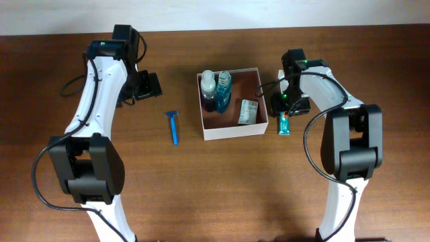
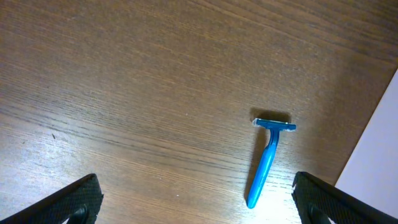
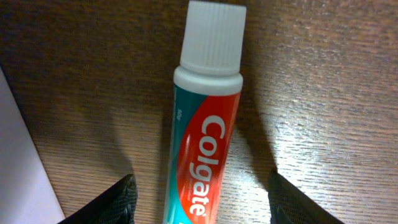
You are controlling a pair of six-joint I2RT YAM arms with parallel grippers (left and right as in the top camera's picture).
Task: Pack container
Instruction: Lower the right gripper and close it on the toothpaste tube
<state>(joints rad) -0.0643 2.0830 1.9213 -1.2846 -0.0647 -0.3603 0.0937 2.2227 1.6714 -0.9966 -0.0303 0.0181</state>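
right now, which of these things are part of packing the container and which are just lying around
Part of the job:
- container
- blue razor and toothpaste tube, both on the table outside it
- two bottles and a small packet, already inside

Just lying about:
- nothing that I can see

Bare table [image 1: 222, 181] surrounds the razor [image 1: 173, 126] and the toothpaste [image 1: 284, 125].
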